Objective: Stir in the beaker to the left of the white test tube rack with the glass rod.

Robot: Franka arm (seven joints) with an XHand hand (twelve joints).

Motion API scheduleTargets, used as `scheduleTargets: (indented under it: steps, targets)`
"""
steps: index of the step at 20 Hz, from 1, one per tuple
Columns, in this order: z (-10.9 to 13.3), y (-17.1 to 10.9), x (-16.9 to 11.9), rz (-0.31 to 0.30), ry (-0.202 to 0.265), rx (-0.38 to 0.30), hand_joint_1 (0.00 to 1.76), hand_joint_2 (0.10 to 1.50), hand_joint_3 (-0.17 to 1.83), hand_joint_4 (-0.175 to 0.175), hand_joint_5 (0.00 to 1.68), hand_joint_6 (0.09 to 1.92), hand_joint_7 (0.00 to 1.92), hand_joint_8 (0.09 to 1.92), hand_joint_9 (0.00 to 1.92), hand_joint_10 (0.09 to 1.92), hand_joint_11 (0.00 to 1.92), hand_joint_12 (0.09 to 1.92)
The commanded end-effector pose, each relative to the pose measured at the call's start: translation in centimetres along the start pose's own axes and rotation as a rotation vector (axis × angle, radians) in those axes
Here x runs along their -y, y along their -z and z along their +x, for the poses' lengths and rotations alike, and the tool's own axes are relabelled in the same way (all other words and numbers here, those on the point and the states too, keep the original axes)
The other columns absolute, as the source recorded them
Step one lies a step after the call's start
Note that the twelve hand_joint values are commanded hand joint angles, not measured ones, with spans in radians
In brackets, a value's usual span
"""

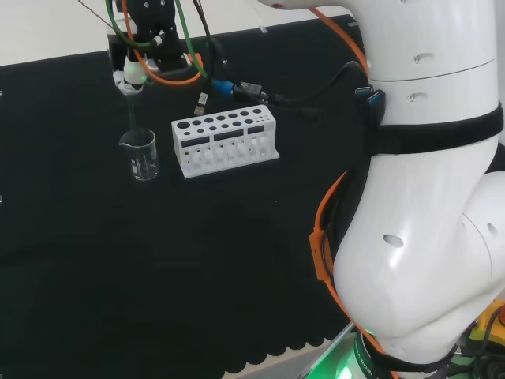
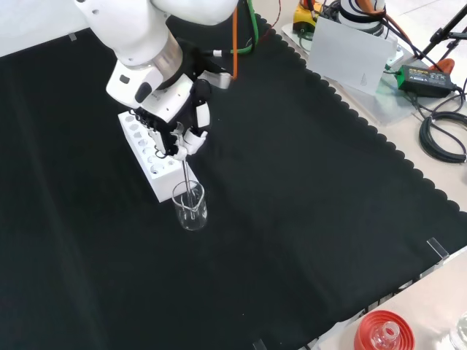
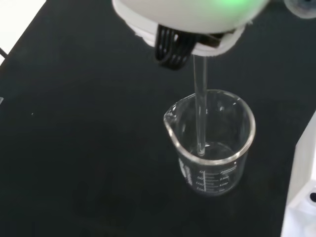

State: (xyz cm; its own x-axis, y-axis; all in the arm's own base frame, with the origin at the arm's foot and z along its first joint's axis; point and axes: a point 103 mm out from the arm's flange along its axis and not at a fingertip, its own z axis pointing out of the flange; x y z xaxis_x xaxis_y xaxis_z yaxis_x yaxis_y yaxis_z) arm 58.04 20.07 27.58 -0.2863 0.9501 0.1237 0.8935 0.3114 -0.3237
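Glass rod (image 3: 200, 106) is dipping into the beaker (image 3: 211, 143) beside the white test tube rack (image 1: 226, 142); the hand (image 2: 186, 131) is pinching it.

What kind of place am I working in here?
Most likely a lab bench set up for robot trials: a clear graduated beaker with a glass rod held in it by the hand, a white test tube rack, and black cloth over the bench.

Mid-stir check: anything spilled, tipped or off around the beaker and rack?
Nothing stands out. The beaker stands upright beside the rack, the glass rod hangs into it from the hand, and no spill shows on the cloth.
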Motion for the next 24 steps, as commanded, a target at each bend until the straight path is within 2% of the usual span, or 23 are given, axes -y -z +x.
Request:
scheduleTargets:
  steps: [1, 9, 16, 24]
  targets:
    - [-1.8, 0.2, 0.1, 0.003, -0.02, -0.01, 1.33, 0.62, 0.69, -0.175, 1.21, 0.58, 1.44, 0.59, 1.81, 0.19, 1.6, 0.57]
    - [-3.3, -0.2, 1.3, 0.005, -0.049, -0.023, 1.33, 0.63, 0.69, -0.175, 1.21, 0.58, 1.44, 0.59, 1.82, 0.19, 1.6, 0.57]
    - [-1.2, -0.6, 1.4, 0.016, -0.035, 0.002, 1.33, 0.63, 0.69, -0.175, 1.21, 0.58, 1.44, 0.59, 1.82, 0.19, 1.6, 0.57]
    - [1.8, -1.3, 0.0, 0.033, -0.023, 0.025, 1.33, 0.63, 0.69, -0.175, 1.21, 0.58, 1.44, 0.6, 1.82, 0.19, 1.6, 0.57]
